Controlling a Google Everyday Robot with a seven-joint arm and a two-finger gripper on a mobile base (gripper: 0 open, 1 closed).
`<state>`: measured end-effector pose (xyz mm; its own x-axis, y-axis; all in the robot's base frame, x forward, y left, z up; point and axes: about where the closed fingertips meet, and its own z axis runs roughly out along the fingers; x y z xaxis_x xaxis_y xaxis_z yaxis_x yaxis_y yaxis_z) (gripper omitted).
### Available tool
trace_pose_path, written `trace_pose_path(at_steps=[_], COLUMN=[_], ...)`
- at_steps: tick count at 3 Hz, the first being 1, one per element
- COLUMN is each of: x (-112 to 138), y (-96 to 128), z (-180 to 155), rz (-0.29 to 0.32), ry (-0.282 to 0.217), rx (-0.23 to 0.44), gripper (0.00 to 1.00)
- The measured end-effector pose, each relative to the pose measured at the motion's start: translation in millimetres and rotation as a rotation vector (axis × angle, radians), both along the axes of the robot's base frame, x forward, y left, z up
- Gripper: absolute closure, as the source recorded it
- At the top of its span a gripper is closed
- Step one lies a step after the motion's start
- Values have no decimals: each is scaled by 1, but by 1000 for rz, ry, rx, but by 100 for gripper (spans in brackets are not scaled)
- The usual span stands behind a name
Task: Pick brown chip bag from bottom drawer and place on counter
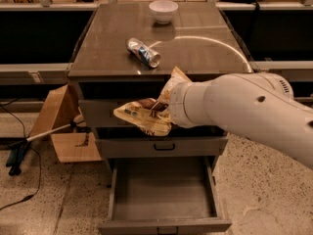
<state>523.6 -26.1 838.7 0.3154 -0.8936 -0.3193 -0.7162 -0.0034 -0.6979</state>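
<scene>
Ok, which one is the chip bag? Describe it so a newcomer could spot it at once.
Find the grey drawer cabinet in the middle, its bottom drawer pulled open. In front of its upper drawers, the end effector on the white arm holds the brown chip bag in the air. It is crinkly tan-brown, unlike the silver-blue can and white bowl on the counter.
</scene>
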Motion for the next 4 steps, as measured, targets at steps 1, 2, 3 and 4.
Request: trace_pose_path(at_steps=[1,2,3,4], x=[0,11,20,34], y=[0,2,2,-6], z=[0,35,68,97], rz=[0,3,7,-6], ry=[-1,-85,-167,-243], rx=[0,-1,-23,-50], gripper=[100,100,100,100])
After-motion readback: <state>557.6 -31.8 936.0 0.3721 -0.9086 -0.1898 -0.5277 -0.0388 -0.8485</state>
